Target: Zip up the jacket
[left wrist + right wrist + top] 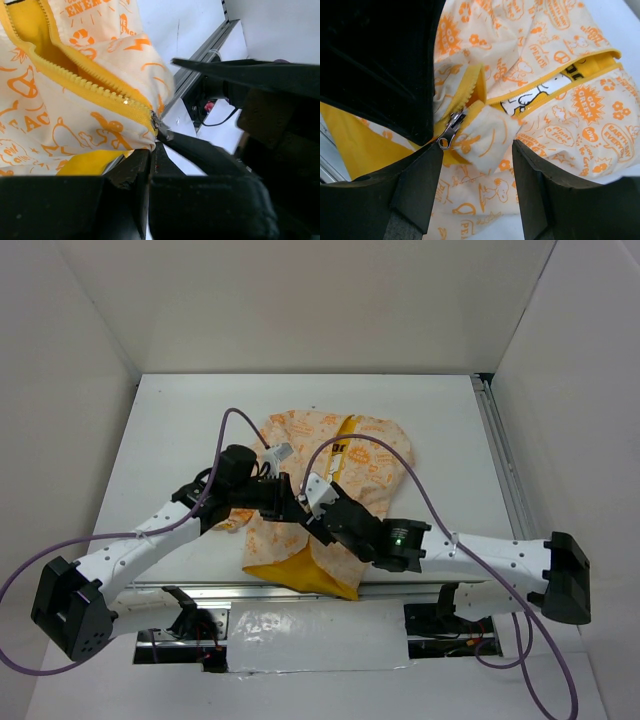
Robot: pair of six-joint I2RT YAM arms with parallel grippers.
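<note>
Two claws sit at the jacket (370, 465) hem: left claw (153, 156) clamped on it, your right claw (477, 150) apart around the zipper pull (451, 129); zipper runs away collarward.

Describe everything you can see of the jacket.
The jacket is small, of thin cream fabric printed with orange cartoons, with yellow lining and yellow zipper teeth. It lies on the white table, hem toward the arms. The metal slider sits low near the hem; above it the front gapes open. The left pincer pinches the hem corner; the right pincer is open beside the slider.
</note>
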